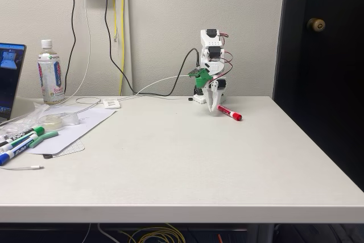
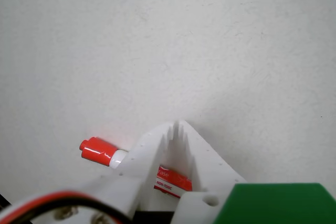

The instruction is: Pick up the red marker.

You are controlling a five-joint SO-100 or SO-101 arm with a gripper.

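The red marker [image 1: 230,112] lies flat on the white table [image 1: 187,157], just right of the arm's base in the fixed view. My gripper [image 1: 214,110] points down with its tips at the table beside the marker's left end. In the wrist view the white fingers [image 2: 152,150] meet at their tips, so the gripper [image 2: 177,125] is shut. The red marker [image 2: 97,150] lies across beneath the fingers. Its red end sticks out to the left, and its label shows through the gap nearer the wrist. The fingertips do not clamp it.
At the table's left edge lie green-capped and blue-capped markers [image 1: 23,139] on a white sheet [image 1: 74,132], with a clear tape roll [image 1: 58,120], a bottle [image 1: 50,72] and a laptop [image 1: 10,78]. Cables [image 1: 114,55] hang behind the arm. The table's right edge meets a dark door.
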